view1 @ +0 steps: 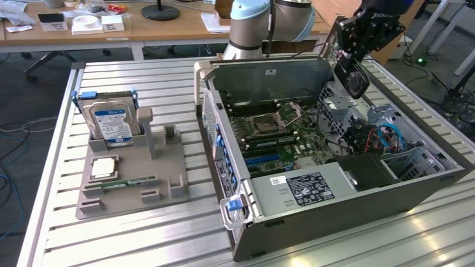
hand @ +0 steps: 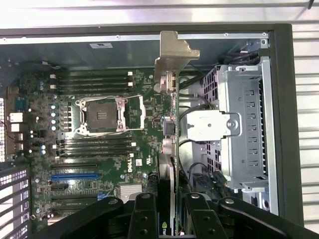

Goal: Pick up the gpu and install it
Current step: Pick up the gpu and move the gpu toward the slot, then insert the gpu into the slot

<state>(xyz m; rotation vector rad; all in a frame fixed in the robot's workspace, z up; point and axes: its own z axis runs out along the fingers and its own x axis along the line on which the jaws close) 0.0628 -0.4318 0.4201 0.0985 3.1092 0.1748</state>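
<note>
A Universal Robots arm reaches over an open desktop computer case (view1: 349, 208) that lies on its side on a slatted metal table (view1: 133, 239). The gripper (view1: 350, 62) hangs above the end of the case at the exterior view's right, its fingers (hand: 144, 211) closed part-way on the gpu (view1: 356, 80), one on each face of the card. The gpu is clear of the table and of the case, held in the air with its black round cooler facing the exterior camera.

In the wrist view the gpu (hand: 171, 149) is seen edge-on. Its long axis runs straight out from the gripper (hand: 172, 215) to the silver end bracket (hand: 174, 55), which is the end farthest from the fingers and sits over the case wall beside the memory slots. Under the card lies the boundary between the green motherboard (hand: 114, 159) and the silver drive cage (hand: 244, 124). The blue expansion slot (hand: 75, 176) lies off to the motherboard side of the card, apart from it, and its length seems to run crosswise to the card's long axis.

The case holds the motherboard with its empty CPU socket (hand: 106, 115), the drive cage and some blue cables (view1: 387, 136). At the exterior view's left, well apart from the case, a grey fixture tray (view1: 174, 167) holds a hard drive (view1: 110, 121) standing upright, a processor chip (view1: 104, 167) lying flat and a narrow memory stick (view1: 130, 182).
</note>
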